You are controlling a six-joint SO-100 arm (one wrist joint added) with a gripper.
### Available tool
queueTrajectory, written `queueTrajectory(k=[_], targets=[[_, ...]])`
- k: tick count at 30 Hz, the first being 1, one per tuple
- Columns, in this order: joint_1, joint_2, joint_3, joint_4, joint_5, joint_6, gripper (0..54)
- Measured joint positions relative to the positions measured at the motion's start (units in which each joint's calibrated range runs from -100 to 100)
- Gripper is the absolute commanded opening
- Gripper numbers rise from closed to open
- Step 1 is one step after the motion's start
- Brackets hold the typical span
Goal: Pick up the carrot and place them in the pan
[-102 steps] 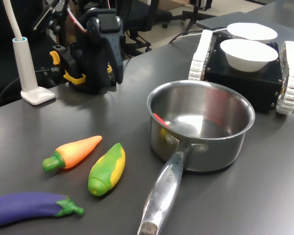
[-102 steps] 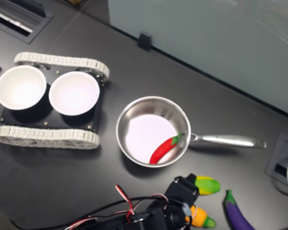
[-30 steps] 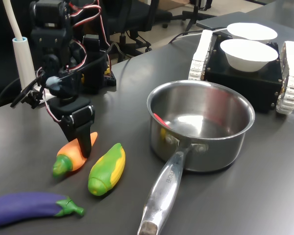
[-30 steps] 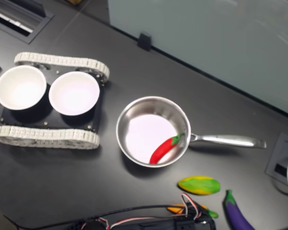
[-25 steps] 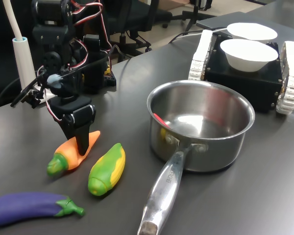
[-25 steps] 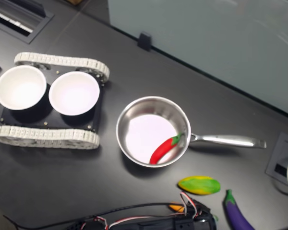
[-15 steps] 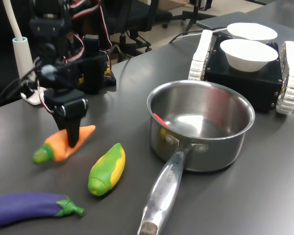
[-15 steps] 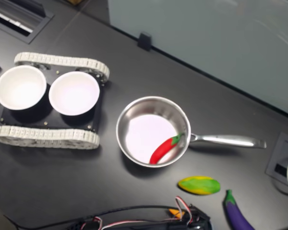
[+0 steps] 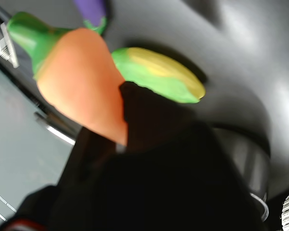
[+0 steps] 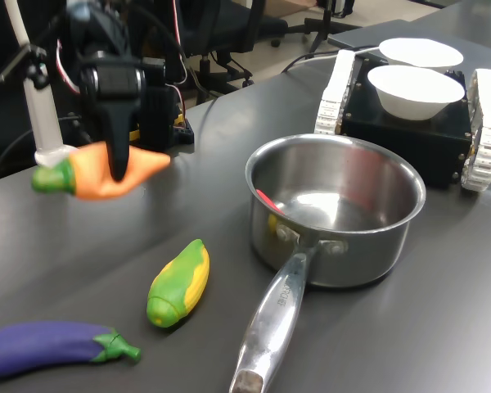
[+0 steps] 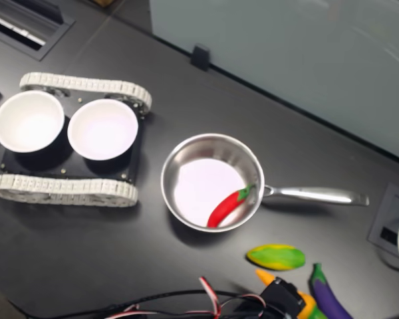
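A: Jaws first. What's the gripper (image 10: 119,168) doing?

B: Clamped across the middle of the carrot (image 10: 94,178). It's off the table (image 10: 442,327), hanging in the air in the first exterior view. Wrist view shows a dark finger (image 9: 139,115) pressed against the orange body.

A: Axis?

B: Roughly level. Green stem toward the first exterior view's left, tip toward the first exterior view's right, so the point already faces the pan (image 10: 335,209).

A: And the pan from the jaws?

B: Off to the first exterior view's right and lower, well apart. In the second exterior view the gripper sits at the bottom edge and the pan is up and to the second exterior view's left. The handle (image 10: 274,315) sticks out toward the camera in the first exterior view, not across the path.

A: Anything between?

B: The corn (image 10: 178,282) lies on the table below, near the pan's side; the eggplant (image 10: 53,346) is farther out. A red pepper (image 11: 227,206) is already in the pan.

A: Next?

B: Probably carry it sideways over the rim, staying above the wall, then release.
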Motion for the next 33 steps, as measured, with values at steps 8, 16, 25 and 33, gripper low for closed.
queueTrajectory(k=[8,16,25,33], targets=[[1.4,-4.9,-4.7,-1.6,-6.4,-3.9,0.1],[-2.3,-8.0,-8.6,-5.8,-12.7,-4.2,0.0],[-8.8,-11.2,-10.4,-11.0,-17.3,-4.3,0.0],[-21.7,-11.7,-10.4,-12.7,-18.5,-0.2,0.0]])
